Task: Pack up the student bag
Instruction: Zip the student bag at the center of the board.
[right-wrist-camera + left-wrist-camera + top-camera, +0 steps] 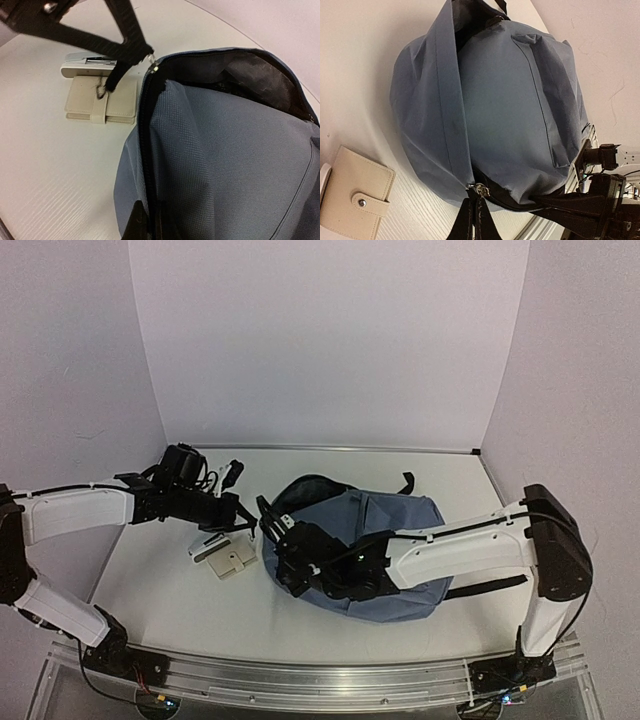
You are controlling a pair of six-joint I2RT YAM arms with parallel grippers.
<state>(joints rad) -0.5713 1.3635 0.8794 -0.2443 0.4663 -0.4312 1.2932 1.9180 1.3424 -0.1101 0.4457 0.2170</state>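
Observation:
The student bag (385, 540), grey-blue with a dark lining, lies on its side in the middle of the table, its main zipper partly open at the top left. My left gripper (475, 200) is shut on the metal zipper pull (480, 189) at the bag's left corner. In the right wrist view the same pull (153, 63) shows under the left gripper's black fingers (131, 42). My right gripper (148, 205) is shut on the bag's edge along the black zipper tape, a little below the pull. From above, both grippers meet at the bag's left rim (268, 532).
A beige snap wallet (232, 562) lies on the table just left of the bag, with a white and silver flat object (205, 545) against its far side. The wallet (352, 200) sits close beside my left fingers. A black strap loop sticks up at the bag's far side.

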